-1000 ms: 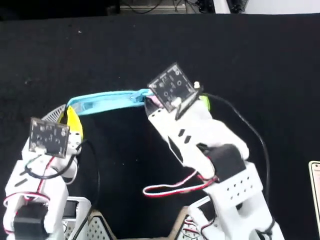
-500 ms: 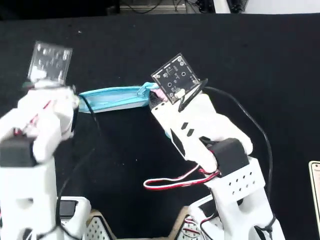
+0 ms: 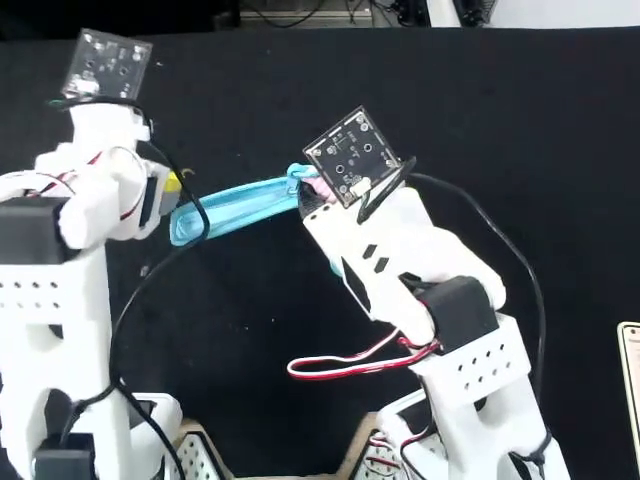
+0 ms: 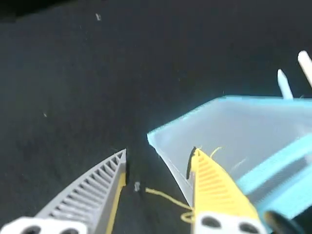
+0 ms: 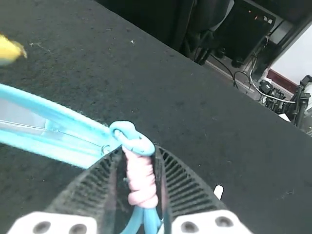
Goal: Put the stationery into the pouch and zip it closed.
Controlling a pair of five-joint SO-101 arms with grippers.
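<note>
A light blue pouch (image 3: 235, 207) hangs stretched above the black table between the two arms. My right gripper (image 5: 139, 157) is shut on the pink cord (image 5: 140, 178) tied to the blue zipper ring (image 5: 127, 135); in the high view this gripper (image 3: 305, 193) is at the pouch's right end. My left gripper (image 4: 157, 168) stands open, raised beside the pouch's left end, with the pouch's translucent corner (image 4: 163, 141) just beside its yellow finger (image 4: 214, 187). In the high view the left gripper (image 3: 168, 192) is just left of that end. Two white stationery tips (image 4: 283, 82) show beyond the pouch.
The black cloth (image 3: 500, 120) covers the whole table. A white object (image 3: 630, 352) sits at the right edge. The right arm's red and white cable (image 3: 345, 372) loops near the front. Cables and dark furniture (image 5: 214, 29) lie beyond the far edge.
My left arm has swung from the near left toward the far side. The pouch's left end has shifted right and nearer. The right gripper moved slightly, still holding the cord.
</note>
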